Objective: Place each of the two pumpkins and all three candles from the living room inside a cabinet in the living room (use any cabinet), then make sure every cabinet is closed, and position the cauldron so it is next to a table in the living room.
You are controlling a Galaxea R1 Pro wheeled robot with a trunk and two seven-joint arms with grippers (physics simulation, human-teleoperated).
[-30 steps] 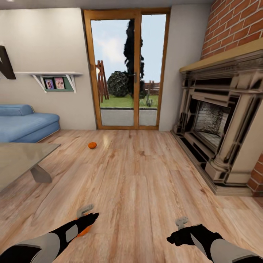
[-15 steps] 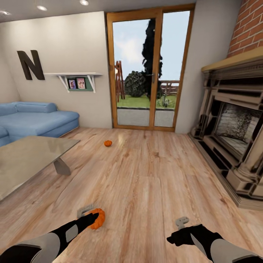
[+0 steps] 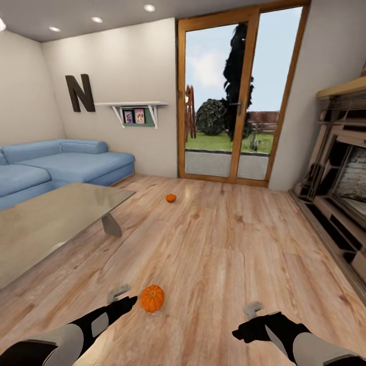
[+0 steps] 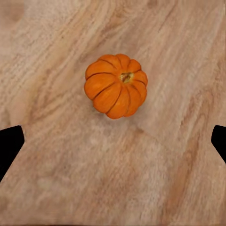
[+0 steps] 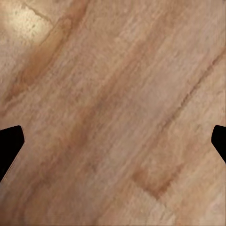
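Wood-plank floor [image 3: 218,244] showing matt grain; table [image 3: 46,223] top reflecting glossy, glass-like; sofa [image 3: 66,165] looking like soft cloth; pumpkin [image 4: 116,85] appearing smooth and ribbed.

Left gripper [image 3: 118,293] spread wide, right gripper [image 3: 252,308] likewise

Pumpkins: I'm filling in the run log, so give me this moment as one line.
near pumpkin: on floor, unheld | far pumpkin: on floor past table | left gripper: open, empty | right gripper: open, empty
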